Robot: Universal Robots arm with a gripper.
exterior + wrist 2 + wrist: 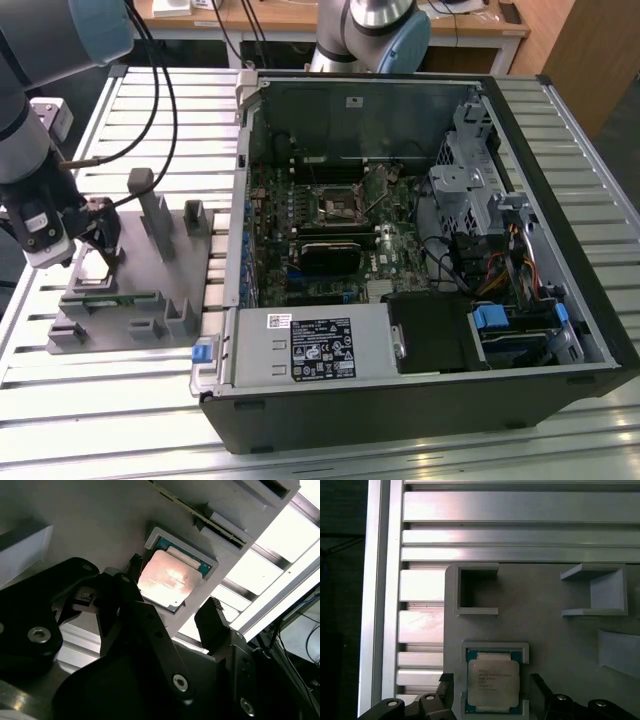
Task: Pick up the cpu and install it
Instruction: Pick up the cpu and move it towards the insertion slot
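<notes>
- Exterior view: the tool [100,235] hangs over the grey fixture [150,285].
- Second wrist view: tool open, empty, straddling the cpu [166,579] in the fixture's pocket.
- First wrist view: cpu looks light, stiff, delicate; best gripped by opposite edges.

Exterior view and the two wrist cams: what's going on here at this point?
A single robot arm is working at the grey fixture on the exterior view's left. Its gripper is down over the cpu, which lies flat in a square pocket of the fixture. The fingers stand open on either side of the cpu without touching it, so it is not picked up yet. The computer case lies open beside the fixture, motherboard exposed.
</notes>
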